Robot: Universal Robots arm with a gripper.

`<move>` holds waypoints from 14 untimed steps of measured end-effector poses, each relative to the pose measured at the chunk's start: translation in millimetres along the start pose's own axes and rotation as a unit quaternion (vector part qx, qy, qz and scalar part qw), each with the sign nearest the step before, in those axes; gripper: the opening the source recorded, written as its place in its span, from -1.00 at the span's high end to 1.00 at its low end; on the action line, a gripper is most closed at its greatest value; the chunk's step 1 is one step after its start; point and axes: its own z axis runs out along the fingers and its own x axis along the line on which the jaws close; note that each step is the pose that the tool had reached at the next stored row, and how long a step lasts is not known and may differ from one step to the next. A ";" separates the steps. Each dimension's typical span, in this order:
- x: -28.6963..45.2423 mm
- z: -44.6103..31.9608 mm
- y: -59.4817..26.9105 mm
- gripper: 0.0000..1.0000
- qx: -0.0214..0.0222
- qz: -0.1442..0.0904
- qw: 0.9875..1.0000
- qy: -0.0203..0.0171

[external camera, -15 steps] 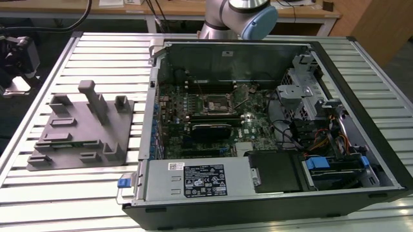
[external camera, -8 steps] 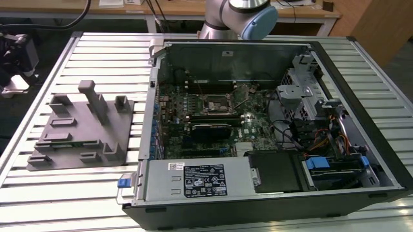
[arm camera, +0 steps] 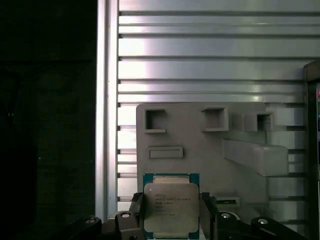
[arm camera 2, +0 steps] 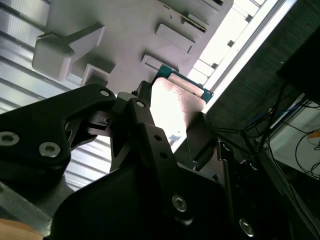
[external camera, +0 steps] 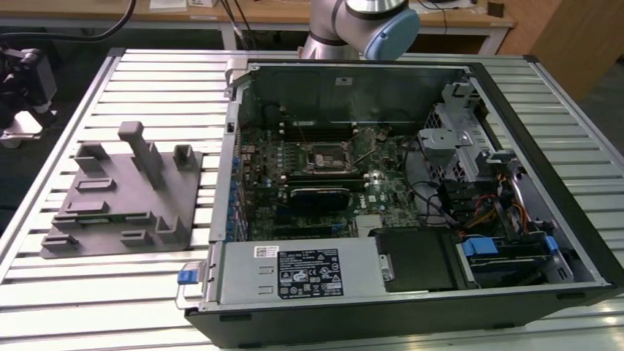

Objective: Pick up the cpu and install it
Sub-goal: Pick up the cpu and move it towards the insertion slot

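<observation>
Spotter: Chip position?

Logger: The cpu (arm camera: pixel 171 202) sits between the fingers (arm camera: pixel 136 212) of the gripper (arm camera: pixel 172 220), pinched at two opposite edges, silver lid facing the first wrist view. The edge hold reads as deliberate: nothing presses on the lid or underside, and the chip is level for seating.

Spotter: Lifted, or resting on the grey tray (arm camera: pixel 200 140)?

Logger: Probably lifted. It looks large against the tray behind it, but the underside is hidden, so that's a judgement. In the second wrist view its green rim shows against the tray too.

Spotter: Arm pose?

Logger: The wrist points down over the tray and slatted table (arm camera: pixel 200 45). In the exterior view the arm (external camera: pixel 341 25) is at the left edge of the frame, beside the grey tray. The socket (external camera: pixel 322 156) lies inside the case, well apart from the tray.
</observation>
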 end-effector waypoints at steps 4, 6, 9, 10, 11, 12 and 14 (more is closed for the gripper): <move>0.0 -1.3 0.0 -0.05 -0.001 0.000 1.000 0.000; 0.0 -2.1 0.1 -0.05 -0.001 0.000 1.000 0.000; -0.1 -5.1 0.2 -0.05 -0.002 0.000 1.000 0.000; 0.0 -6.7 0.2 -0.05 -0.002 0.000 1.000 0.000; 0.0 -8.7 0.3 -0.05 -0.002 0.000 1.000 0.000; 0.0 -10.9 0.4 -0.05 -0.002 0.000 1.000 0.000; 0.0 -15.7 0.6 -0.05 -0.002 0.000 1.000 0.000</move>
